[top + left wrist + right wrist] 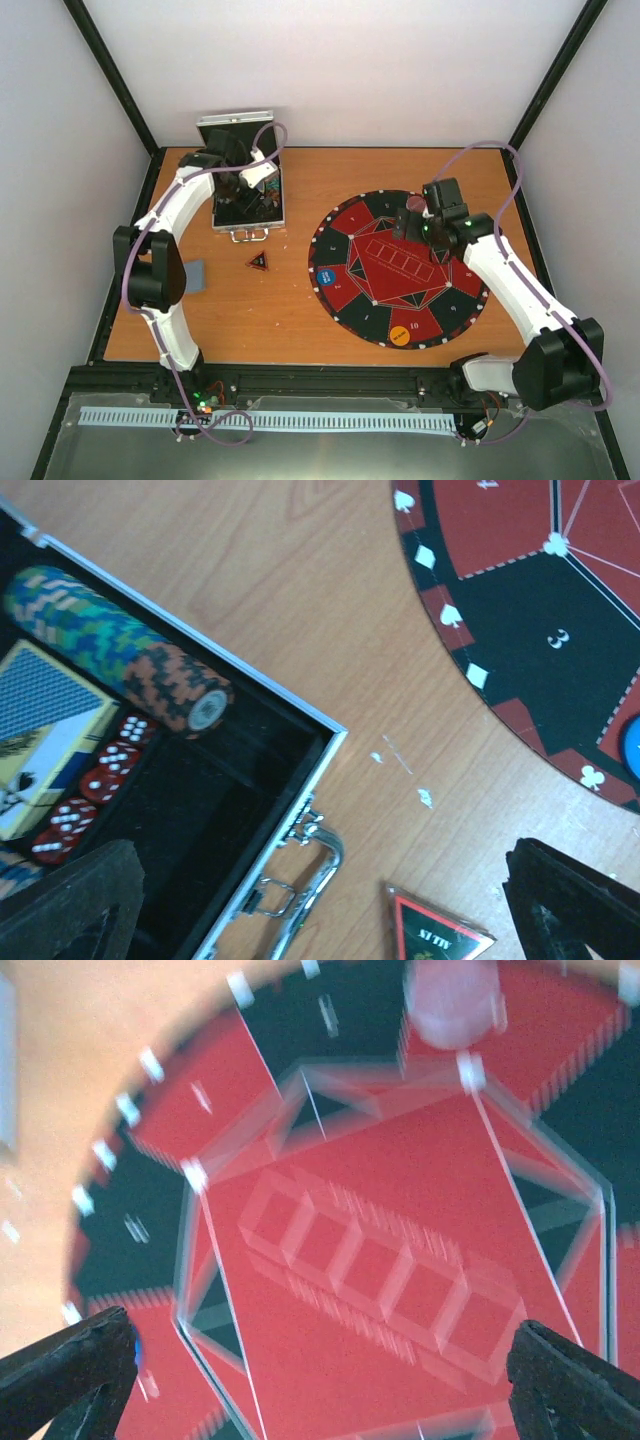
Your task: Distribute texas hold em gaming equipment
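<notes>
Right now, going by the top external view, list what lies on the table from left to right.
grey-blue card → open case → blue disc → orange disc. The small triangular plaque and the round mat are left out because they overlap others in that order.

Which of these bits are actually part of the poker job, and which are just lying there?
Job: row of spotted poker chips; blue-backed card deck; orange disc; blue disc; round red-and-black mat.
Lying about, probably: translucent red dice; black triangular plaque.
</notes>
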